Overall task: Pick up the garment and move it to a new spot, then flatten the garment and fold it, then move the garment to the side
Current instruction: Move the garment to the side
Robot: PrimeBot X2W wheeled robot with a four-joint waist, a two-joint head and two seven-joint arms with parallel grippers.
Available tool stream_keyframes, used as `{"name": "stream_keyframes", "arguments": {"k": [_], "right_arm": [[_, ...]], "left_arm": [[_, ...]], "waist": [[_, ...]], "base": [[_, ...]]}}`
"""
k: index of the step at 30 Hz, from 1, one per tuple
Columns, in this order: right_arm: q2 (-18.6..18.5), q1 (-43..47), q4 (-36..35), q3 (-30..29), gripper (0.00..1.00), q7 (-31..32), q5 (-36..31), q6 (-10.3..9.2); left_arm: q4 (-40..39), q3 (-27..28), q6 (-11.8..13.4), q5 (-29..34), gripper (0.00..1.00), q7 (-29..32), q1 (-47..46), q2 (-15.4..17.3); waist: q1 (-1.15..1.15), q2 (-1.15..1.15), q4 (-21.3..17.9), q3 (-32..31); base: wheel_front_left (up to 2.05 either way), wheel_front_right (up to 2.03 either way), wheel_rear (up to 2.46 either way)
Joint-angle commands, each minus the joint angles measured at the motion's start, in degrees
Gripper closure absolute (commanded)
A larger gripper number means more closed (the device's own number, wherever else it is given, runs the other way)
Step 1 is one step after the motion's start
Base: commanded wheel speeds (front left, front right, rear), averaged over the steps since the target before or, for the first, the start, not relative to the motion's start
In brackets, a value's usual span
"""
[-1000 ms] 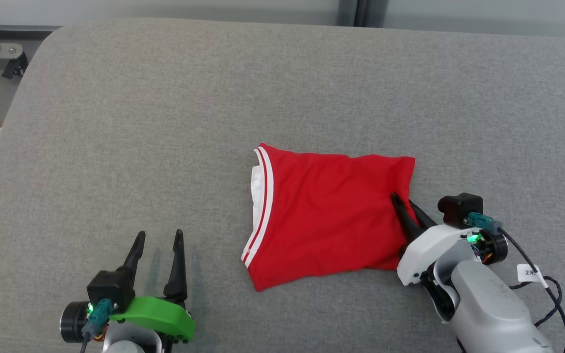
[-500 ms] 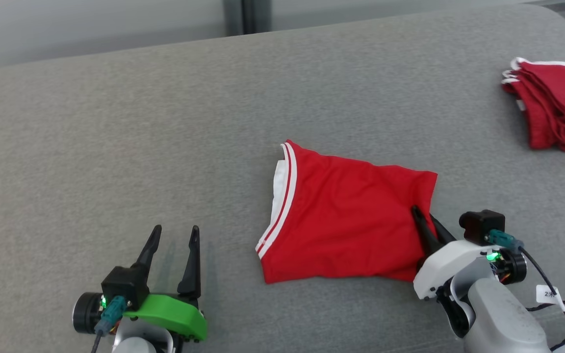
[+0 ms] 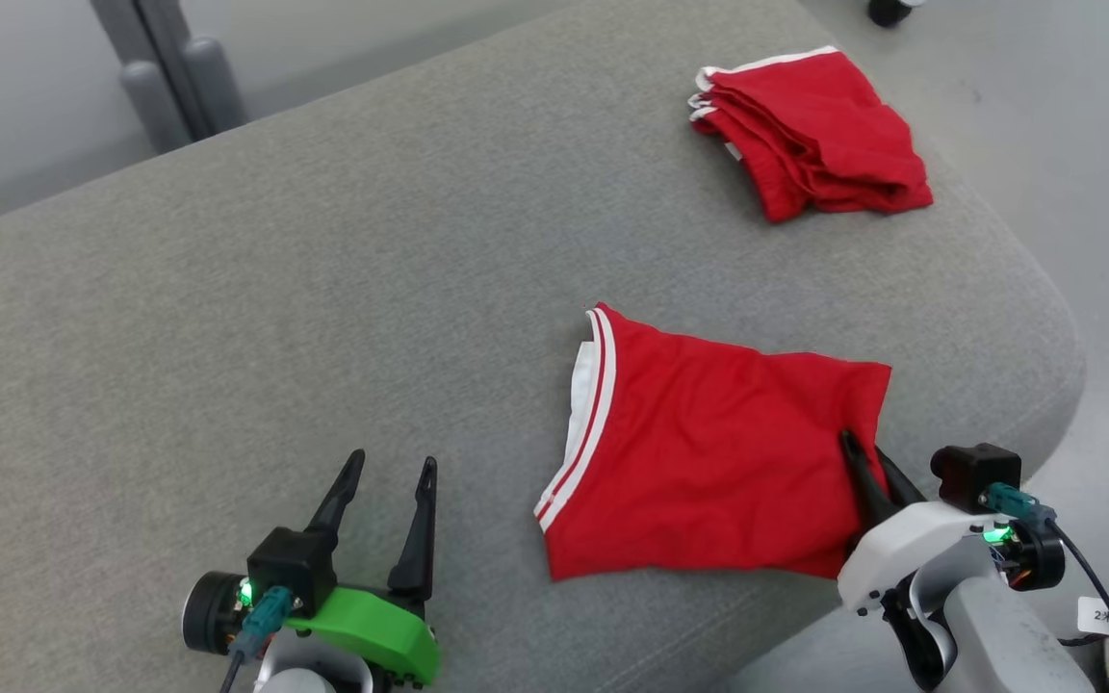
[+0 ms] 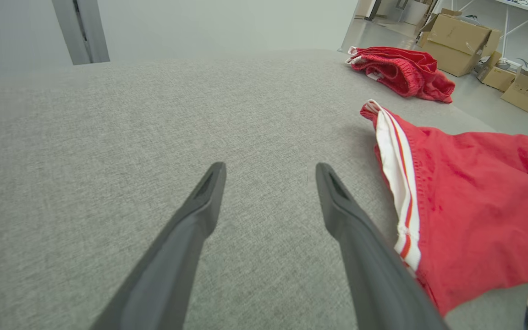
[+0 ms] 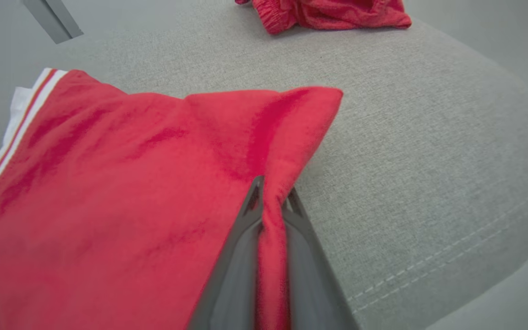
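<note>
1 left hand spread, 1 right hand tight on 1 garment (1 folded pile beyond)

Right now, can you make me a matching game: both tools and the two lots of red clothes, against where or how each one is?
1. left tool
2. right tool
3. red garment
4. red pile

A. folded, at the far right corner of the grey cushion
B. shut on a fold of cloth
C. open, holding nothing
D. spread out, pinched at its right edge

Pairs: 1-C, 2-B, 3-D, 4-A.
</note>
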Motion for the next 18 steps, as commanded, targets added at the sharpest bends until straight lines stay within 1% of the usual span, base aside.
{"name": "stream_keyframes", "arguments": {"k": [1,6,10,14,16,18], "right_arm": [[-0.2,0.4,-0.4,-0.5,1.0,0.0,-0.6,-0.12],[-0.1,-1.9,-1.6,-0.1,1.0,0.0,-2.1,-0.12],[-0.1,-6.6,-1.8,1.4,1.0,0.0,-4.4,-0.12],[-0.2,-14.7,-0.4,2.8,1.0,0.4,-7.5,-0.12],[-1.1,-19.7,0.4,2.3,1.0,1.0,-8.8,-0.12],[-2.5,-24.7,1.9,0.4,1.0,2.1,-10.2,-0.12]], "left_arm": [[0.1,0.0,-0.2,0.4,0.0,0.0,0.3,0.3],[0.3,-0.2,-0.2,0.9,0.0,0.0,-0.1,0.6],[0.2,-0.2,-0.2,0.9,0.0,0.0,-1.4,1.6],[-0.2,-0.3,-0.2,0.7,0.0,0.0,-2.6,2.8],[-0.5,-0.6,-0.2,0.6,0.0,0.0,-3.3,3.4],[-0.8,-0.8,-0.2,0.4,0.0,0.0,-4.2,4.0]], "waist": [[0.0,0.0,-3.6,0.6],[0.0,0.0,-2.3,2.1],[0.0,0.0,-0.5,4.2],[0.0,0.0,1.5,6.8],[0.0,0.0,2.6,8.3],[0.0,0.0,3.6,9.6]], "base": [[0.0,0.0,0.0],[0.0,0.0,0.0],[0.0,0.0,0.0],[0.0,0.0,0.0],[0.0,0.0,0.0],[0.0,0.0,0.0]]}}
